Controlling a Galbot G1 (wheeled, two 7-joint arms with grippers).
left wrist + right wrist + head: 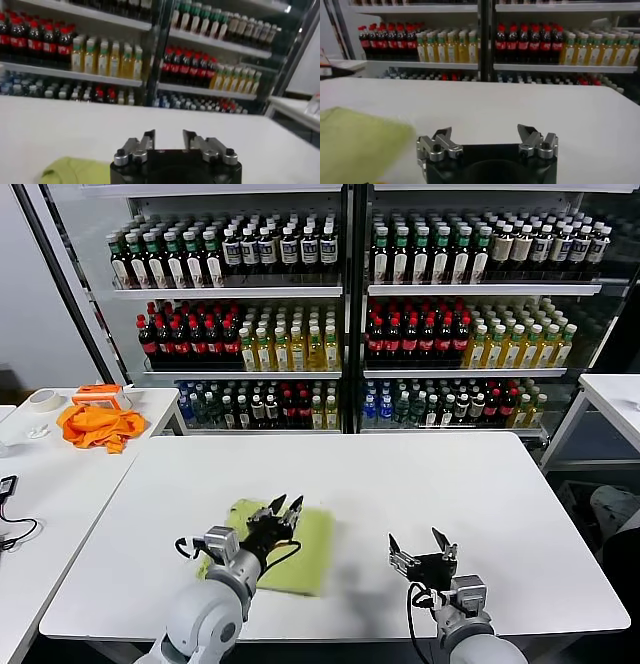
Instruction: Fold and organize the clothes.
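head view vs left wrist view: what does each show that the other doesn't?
Head view only: the right gripper open over bare table, the orange cloth and a tape roll on the side table, and most of the folded T-shirt.

Left wrist view only: a close look at the left gripper, its fingers parted with nothing between them.

Both: the white table, the T-shirt, the left gripper above it, and the drink shelves behind.

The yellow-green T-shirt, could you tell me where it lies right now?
In the head view, the T-shirt lies folded on the white table's near left part, under the left gripper.
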